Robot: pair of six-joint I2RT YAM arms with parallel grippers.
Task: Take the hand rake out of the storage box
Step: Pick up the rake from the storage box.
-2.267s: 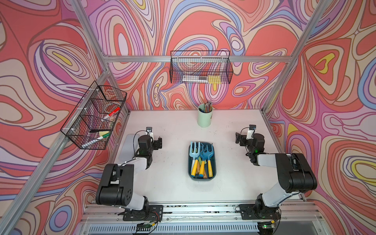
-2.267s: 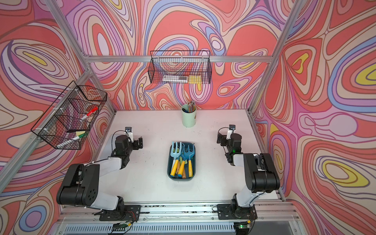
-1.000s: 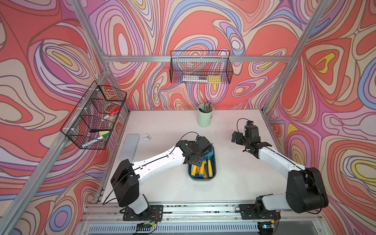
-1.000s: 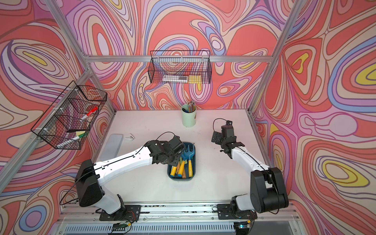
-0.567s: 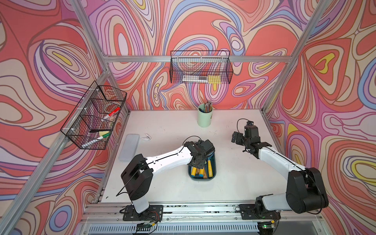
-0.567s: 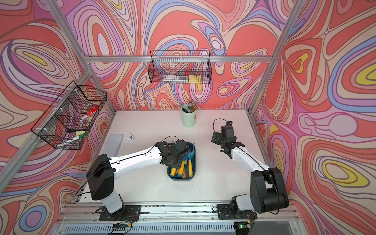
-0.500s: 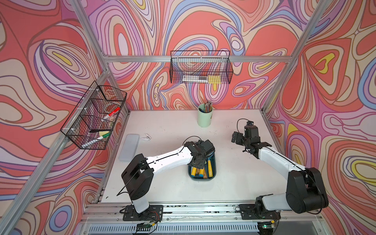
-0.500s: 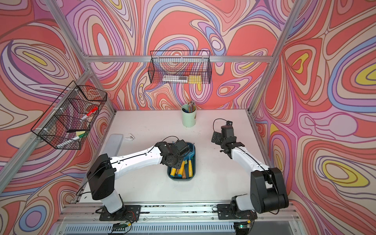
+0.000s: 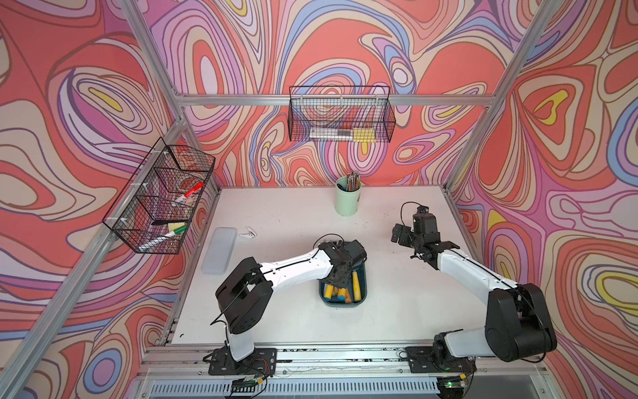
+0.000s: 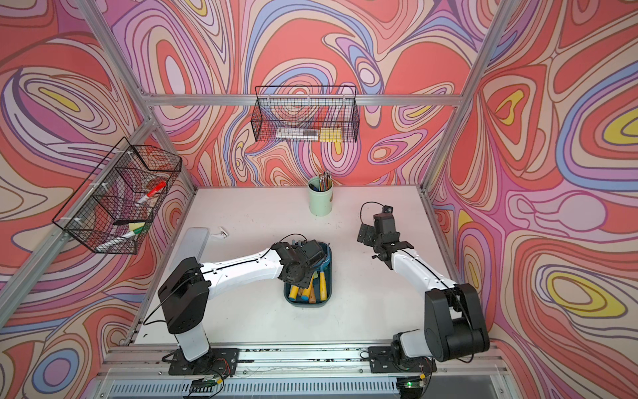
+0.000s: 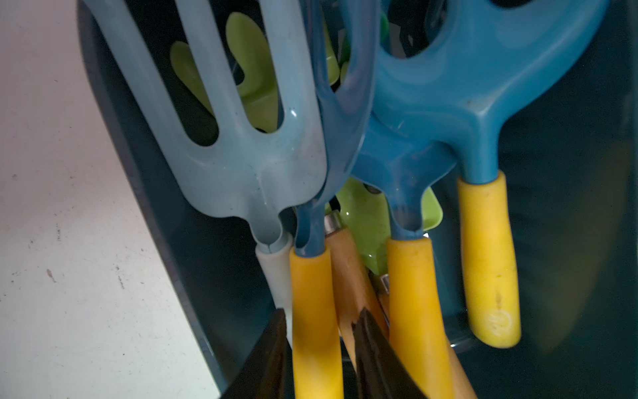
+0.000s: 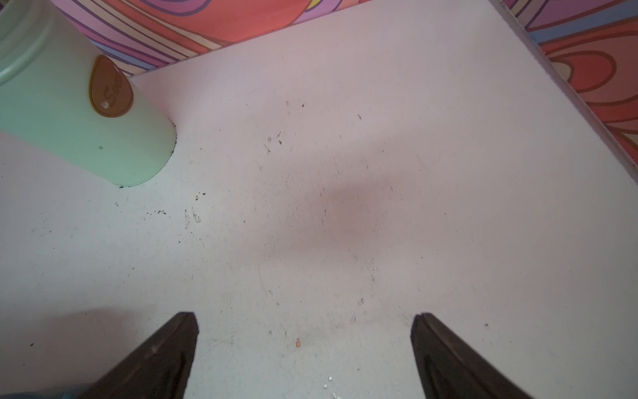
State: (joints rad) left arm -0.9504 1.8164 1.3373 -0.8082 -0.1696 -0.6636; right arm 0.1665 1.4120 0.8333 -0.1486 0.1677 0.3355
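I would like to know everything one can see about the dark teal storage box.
The storage box is a shallow, rectangular tub with rounded corners, dark teal, apparently smooth plastic. It stands level and uncovered on the white table, near its middle. Inside lie several garden tools with blue heads and yellow handles, over green pieces. The left gripper reaches into it, fingers on either side of one yellow handle.
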